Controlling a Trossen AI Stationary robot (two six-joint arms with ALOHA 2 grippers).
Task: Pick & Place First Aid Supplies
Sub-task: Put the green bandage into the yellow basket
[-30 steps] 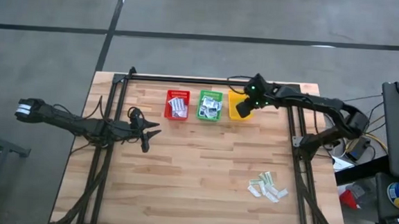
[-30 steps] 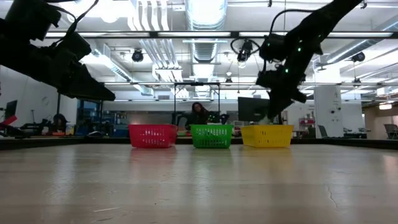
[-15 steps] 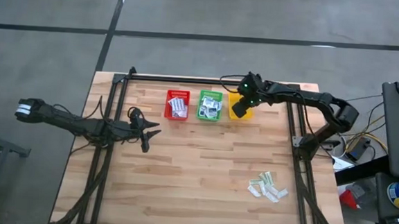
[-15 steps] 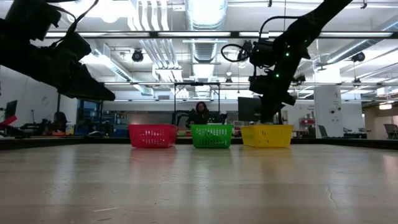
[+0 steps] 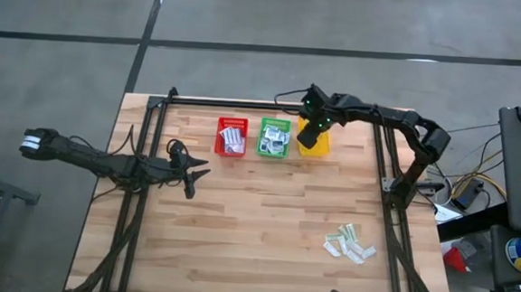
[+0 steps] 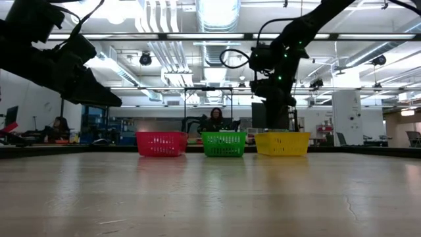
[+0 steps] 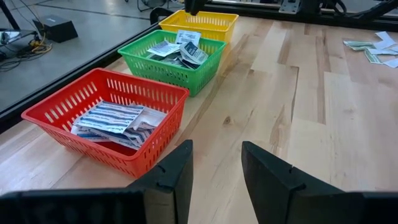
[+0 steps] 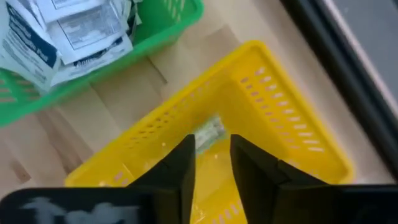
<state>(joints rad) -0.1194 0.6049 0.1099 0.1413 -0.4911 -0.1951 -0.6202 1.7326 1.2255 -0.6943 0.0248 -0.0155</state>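
Wooden tabletop (image 5: 255,227) carries a red basket (image 5: 231,136), green basket (image 5: 274,137) and yellow basket (image 5: 315,140) in a row. Directly over the yellow basket hangs the right gripper (image 8: 211,155), fingers parted, with a pale strip (image 8: 209,134) inside the basket beyond them. Loose packets (image 5: 350,243) lie well away from the yellow basket. Farther off, beyond the red basket, the left gripper (image 5: 189,166) waits released.

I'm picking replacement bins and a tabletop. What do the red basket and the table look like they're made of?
Red basket: apparently moulded plastic, slightly glossy, judging by its uniform colour and slotted walls. Table: seemingly wood, butcher-block style, with visible grain, knots and joined planks, smooth pale finish.
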